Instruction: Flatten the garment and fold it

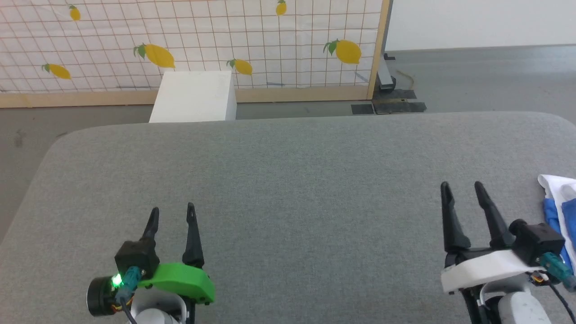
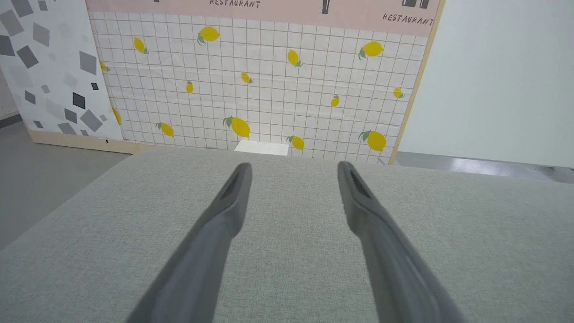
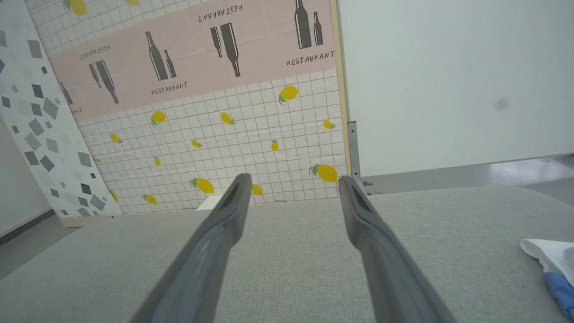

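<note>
Left gripper (image 1: 173, 207), 7 o'clock: jaws spread over the grey padded surface (image 1: 288, 171). Right gripper (image 1: 461, 184), 5 o'clock: jaws spread. The garment (image 1: 560, 198) lies at 4 o'clock, near the right gripper, untouched. White box (image 1: 193, 96), 11 o'clock, against the lemon-print panel (image 1: 270, 40).

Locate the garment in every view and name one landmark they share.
Head view: garment at the right edge, beside the right gripper.
Left wrist view: grey cushion, lemon-print wall behind.
Right wrist view: garment at the lower right corner.
Shared landmark: the lemon-print wall.
</note>
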`<state>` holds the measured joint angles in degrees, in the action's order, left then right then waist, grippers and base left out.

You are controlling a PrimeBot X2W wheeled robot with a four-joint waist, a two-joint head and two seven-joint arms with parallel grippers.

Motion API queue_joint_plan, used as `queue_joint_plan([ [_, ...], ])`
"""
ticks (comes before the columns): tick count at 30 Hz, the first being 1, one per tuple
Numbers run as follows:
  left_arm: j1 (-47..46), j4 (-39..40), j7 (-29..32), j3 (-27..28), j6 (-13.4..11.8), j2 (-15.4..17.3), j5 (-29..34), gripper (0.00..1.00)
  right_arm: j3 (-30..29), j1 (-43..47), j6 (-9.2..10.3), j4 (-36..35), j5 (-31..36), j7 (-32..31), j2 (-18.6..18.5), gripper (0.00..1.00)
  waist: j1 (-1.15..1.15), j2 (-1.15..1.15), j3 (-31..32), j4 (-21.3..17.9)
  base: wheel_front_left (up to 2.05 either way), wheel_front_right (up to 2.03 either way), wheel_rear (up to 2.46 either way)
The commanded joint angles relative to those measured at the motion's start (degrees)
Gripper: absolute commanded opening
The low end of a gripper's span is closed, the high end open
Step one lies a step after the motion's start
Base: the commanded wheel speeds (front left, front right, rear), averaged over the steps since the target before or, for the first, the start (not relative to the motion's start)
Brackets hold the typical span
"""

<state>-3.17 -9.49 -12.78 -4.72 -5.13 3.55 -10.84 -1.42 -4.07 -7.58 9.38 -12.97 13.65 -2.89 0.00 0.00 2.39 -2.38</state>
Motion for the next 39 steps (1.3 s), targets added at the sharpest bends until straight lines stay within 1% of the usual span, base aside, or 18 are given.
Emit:
queue_joint_plan([
  [1,1.09,-0.6,-0.66,-0.04,-0.31,-0.25,-0.28,1.0,0.55,0.77,0.09,0.22,0.74,0.38,0.01,1.0,0.0,0.0,-0.24,-0.37,0.0,0.0,0.0],
  [5,1.75,-1.92,-1.46,-0.29,-0.74,-0.4,-1.37,1.0,1.2,1.54,0.09,0.76,0.88,0.31,0.01,1.0,0.0,0.0,-0.62,-0.72,0.0,0.0,0.0],
  [17,0.8,-4.46,-2.13,-1.28,-1.04,-0.51,-1.72,1.0,1.62,1.22,0.09,2.25,-0.23,-0.15,0.01,1.0,0.0,0.0,-1.53,-0.62,0.0,0.0,0.0],
  [18,1.08,-4.48,-1.69,-1.35,-0.73,-0.3,-1.59,0.0,1.53,0.89,0.0,2.2,0.19,-0.12,0.01,0.0,0.0,0.0,-1.53,-0.62,0.0,0.0,0.0],
  [39,1.39,-2.55,0.48,-0.53,0.11,-0.35,0.19,0.0,1.49,1.34,0.01,0.56,2.08,-2.06,0.0,0.0,0.0,0.0,-1.66,-0.19,0.0,0.0,0.0],
])
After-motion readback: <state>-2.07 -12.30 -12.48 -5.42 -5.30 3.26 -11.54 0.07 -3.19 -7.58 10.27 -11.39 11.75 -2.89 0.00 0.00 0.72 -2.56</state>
